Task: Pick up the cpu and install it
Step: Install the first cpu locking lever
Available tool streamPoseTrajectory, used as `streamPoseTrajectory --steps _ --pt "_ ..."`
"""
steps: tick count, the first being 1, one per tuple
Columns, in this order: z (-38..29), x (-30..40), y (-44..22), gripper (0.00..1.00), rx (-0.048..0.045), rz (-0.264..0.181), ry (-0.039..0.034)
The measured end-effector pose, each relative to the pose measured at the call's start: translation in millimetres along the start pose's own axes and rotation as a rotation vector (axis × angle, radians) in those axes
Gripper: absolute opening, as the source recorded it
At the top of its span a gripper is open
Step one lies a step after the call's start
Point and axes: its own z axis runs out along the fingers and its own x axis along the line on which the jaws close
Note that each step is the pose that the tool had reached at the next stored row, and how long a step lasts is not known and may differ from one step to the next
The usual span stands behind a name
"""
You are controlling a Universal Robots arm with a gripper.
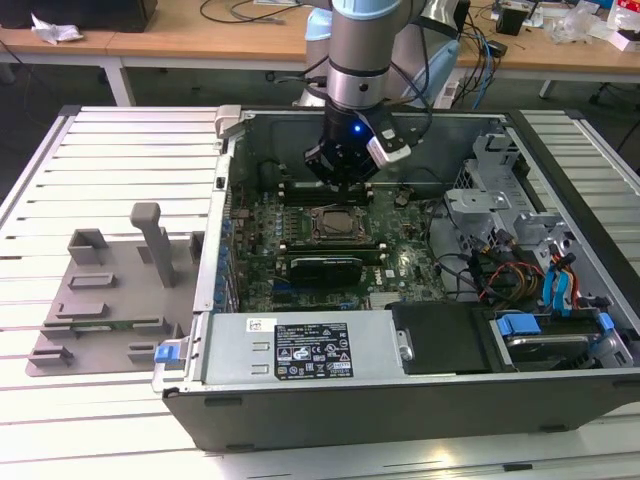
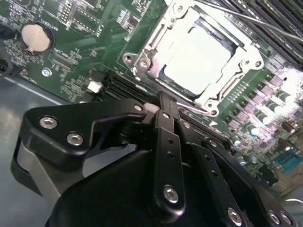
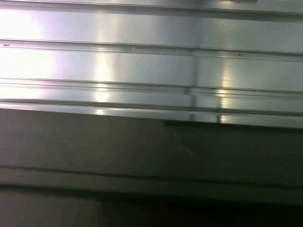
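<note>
Silvery-white cpu (image 2: 201, 59) in a metal-framed socket (image 2: 142, 60), green motherboard (image 2: 90, 28), black pincer (image 2: 163, 101), grey fixture plate (image 1: 95, 300).

Arm's gripper (image 1: 342, 178) hangs inside the open computer case (image 1: 400, 390), just above the motherboard (image 1: 330, 235), close over the far edge of the CPU socket (image 1: 331, 222). Socket frame sits between memory slots. Fingers closed. Case lies on a slatted metal table (image 1: 110, 140). Grey plastic fixture plate (image 1: 110, 300) with upright posts rests on the table at the exterior view's left, touching the case side. Wooden desks (image 1: 200, 45) with cables stand behind.
</note>
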Motion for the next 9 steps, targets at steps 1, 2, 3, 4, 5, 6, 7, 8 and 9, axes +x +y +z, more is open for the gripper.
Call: streamPoseTrajectory --steps 1,2,3,4,5,6,7,8,9 --pt "0.5 -1.1 -0.2 0.11 0.0 0.0 0.0002" --pt "0.8 -1.9 -0.5 0.11 0.0001 0.0 0.0003" --pt "1.1 -2.8 -0.9 0.11 0.0 0.0 0.0001" --pt "1.5 -4.0 -1.4 0.11 -0.0001 0.0 0.0001" --pt "1.7 -4.9 -1.7 0.11 0.0001 0.0 0.0002" --pt "2.2 -6.2 -2.0 0.11 0.0002 0.0 0.0004" --pt "3.3 -7.9 -2.2 0.11 0.0001 0.0 0.0004" --pt "3.9 -8.5 -2.2 0.11 0.0001 0.0 0.0004" --pt "4.3 -9.1 -2.2 0.11 0.0001 0.0 0.0004"
